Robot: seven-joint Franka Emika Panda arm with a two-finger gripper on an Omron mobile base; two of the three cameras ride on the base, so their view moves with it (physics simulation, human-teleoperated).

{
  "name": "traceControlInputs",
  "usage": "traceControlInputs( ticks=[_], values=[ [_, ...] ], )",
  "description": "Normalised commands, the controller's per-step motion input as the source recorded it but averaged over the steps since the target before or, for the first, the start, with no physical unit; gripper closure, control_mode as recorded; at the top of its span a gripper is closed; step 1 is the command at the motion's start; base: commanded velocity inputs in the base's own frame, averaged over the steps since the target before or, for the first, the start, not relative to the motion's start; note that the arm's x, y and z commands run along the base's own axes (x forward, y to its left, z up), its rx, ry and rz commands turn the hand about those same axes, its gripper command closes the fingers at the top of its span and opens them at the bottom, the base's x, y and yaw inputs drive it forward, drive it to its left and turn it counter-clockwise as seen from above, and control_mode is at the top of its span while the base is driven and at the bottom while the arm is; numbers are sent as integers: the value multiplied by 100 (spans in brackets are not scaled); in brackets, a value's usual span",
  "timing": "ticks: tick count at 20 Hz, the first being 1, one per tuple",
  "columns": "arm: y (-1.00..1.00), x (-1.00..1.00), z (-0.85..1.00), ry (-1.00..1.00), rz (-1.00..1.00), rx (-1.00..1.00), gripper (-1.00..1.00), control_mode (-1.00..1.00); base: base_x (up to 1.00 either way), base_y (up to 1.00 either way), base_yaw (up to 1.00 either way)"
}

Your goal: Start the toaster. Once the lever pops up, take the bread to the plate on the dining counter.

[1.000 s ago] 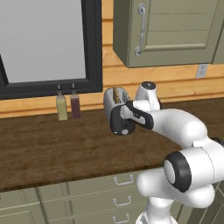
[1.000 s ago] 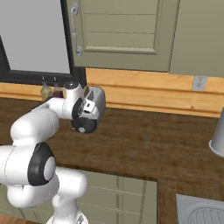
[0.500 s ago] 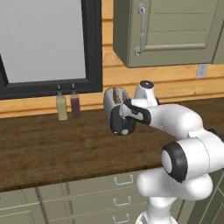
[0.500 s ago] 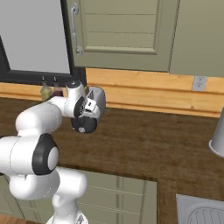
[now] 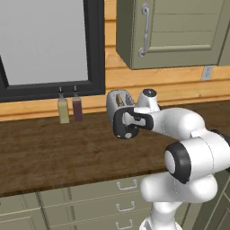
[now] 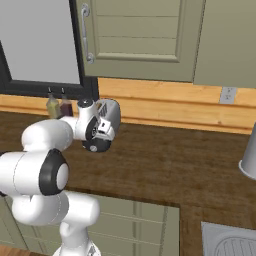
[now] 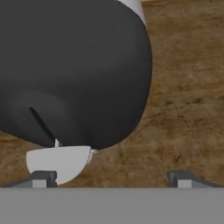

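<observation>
Toaster [image 5: 117,102] stood at the centre of the left base view, on the dark wood countertop [image 5: 54,148] against the plank wall, its black end panel [image 7: 74,70] filling the upper left of the hand view. Bread [image 5: 120,97] showed as a tan sliver in the top slot. A pale lever [image 7: 57,161] sat at the lower left of the hand view, just above the left fingertip. The gripper [image 7: 111,178] was pressed up close to that end panel with its jaws spread as wide as they go, holding nothing; whether a finger touched the lever could not be told. Two bottles [image 5: 69,108] stood left of the toaster, below the dark-framed window [image 5: 45,45].
</observation>
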Motion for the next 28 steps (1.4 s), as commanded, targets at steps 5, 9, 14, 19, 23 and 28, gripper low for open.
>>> traceControlInputs(
  ticks=[5,9,14,19,23,28],
  values=[
    [0,0,-26,0,0,0,-100,-100,0,0,0],
    [0,0,-36,0,0,0,-100,-100,0,0,0],
    [0,0,-20,0,0,0,-100,-100,0,0,0],
    [0,0,-4,0,0,0,-100,-100,0,0,0],
    [0,0,2,-1,0,0,-100,-100,0,0,0],
    [1,0,55,-3,-1,0,-100,-100,0,0,0]
  ],
)
